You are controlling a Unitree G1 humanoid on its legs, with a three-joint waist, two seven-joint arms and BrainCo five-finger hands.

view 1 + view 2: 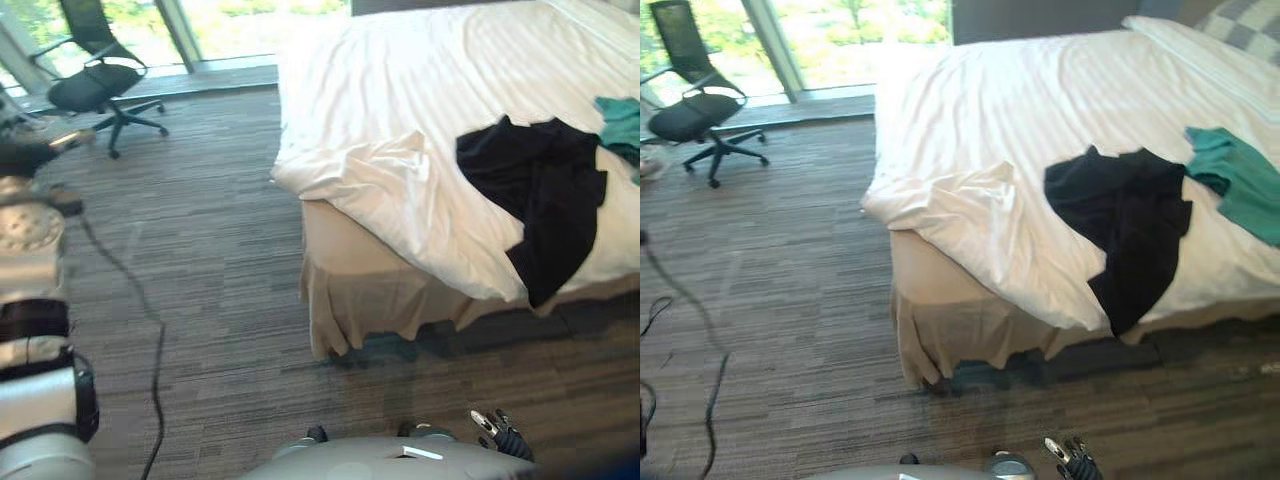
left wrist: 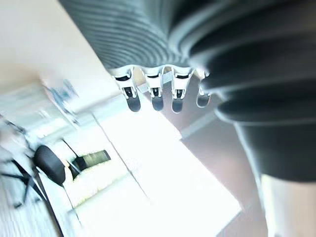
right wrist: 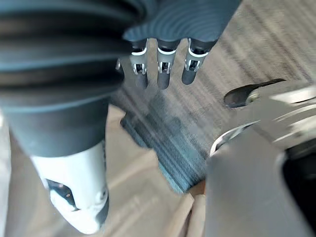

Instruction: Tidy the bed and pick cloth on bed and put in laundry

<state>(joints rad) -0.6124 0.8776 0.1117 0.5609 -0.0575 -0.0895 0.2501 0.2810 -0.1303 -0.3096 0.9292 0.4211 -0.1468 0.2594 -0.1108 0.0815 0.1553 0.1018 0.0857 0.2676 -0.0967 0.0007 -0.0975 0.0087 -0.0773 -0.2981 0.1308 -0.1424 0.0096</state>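
A black cloth (image 1: 545, 190) lies crumpled on the white bed (image 1: 420, 90) near its front edge, with one end hanging over the side. Beside it, at the right edge of the bed, lies a teal cloth (image 1: 1235, 175). My right hand (image 1: 497, 430) hangs low over the carpet in front of the bed, well short of both cloths. Its fingers (image 3: 163, 69) are relaxed and hold nothing. My left hand (image 2: 154, 96) is raised at my left side, far from the bed. Its fingers are straight and empty.
The white cover is rumpled at the bed's near corner (image 1: 370, 165). A beige bed skirt (image 1: 360, 290) hangs to the striped carpet. A black office chair (image 1: 95, 75) stands by the window at the far left. Pillows (image 1: 1240, 25) lie at the head of the bed.
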